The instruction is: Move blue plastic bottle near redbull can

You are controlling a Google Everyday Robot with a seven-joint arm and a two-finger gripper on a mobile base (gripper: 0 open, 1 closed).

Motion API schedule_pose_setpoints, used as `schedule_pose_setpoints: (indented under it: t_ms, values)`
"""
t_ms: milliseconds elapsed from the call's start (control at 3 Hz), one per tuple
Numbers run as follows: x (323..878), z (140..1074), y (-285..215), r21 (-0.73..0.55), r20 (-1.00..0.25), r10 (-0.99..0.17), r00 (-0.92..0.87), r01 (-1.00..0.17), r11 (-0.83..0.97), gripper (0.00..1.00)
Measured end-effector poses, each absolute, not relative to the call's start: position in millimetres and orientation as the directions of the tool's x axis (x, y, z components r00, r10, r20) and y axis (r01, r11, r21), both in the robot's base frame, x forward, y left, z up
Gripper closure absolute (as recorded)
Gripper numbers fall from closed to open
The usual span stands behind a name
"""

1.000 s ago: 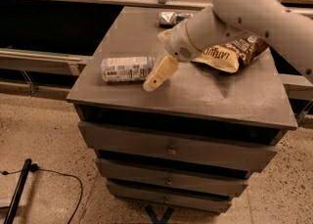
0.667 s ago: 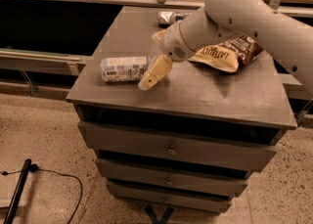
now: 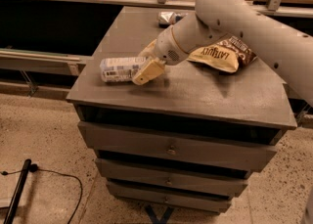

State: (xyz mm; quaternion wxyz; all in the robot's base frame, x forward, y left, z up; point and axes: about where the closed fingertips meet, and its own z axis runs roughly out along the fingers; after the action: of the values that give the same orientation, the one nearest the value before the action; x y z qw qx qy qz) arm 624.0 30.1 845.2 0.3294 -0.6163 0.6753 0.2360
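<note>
The blue plastic bottle (image 3: 117, 69) lies on its side near the front left of the grey cabinet top (image 3: 195, 96), with its cap end pointing right. My gripper (image 3: 141, 66) is open at the bottle's right end. One cream finger (image 3: 149, 71) is in front of the bottle and the other is behind it, and the cap is hidden between them. The redbull can (image 3: 168, 18) lies at the far edge of the top, behind my arm and well away from the bottle.
A brown and yellow chip bag (image 3: 222, 54) lies right of centre, partly under my arm (image 3: 234, 22). The cabinet has several drawers (image 3: 171, 147) below. A black cable (image 3: 44, 176) lies on the floor at lower left. A dark counter and rail run behind.
My gripper has moved left and lower, from beside the bottle to straddling its right end. The bottle, can and bag have not moved.
</note>
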Motion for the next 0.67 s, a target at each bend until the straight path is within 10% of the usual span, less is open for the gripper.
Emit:
schedule_pose_setpoints:
  t_ms: [667]
  values:
    - [623.4,841.5,28.6,-0.069,-0.735,-0.676,-0.052,-0.986,0.151,0.95]
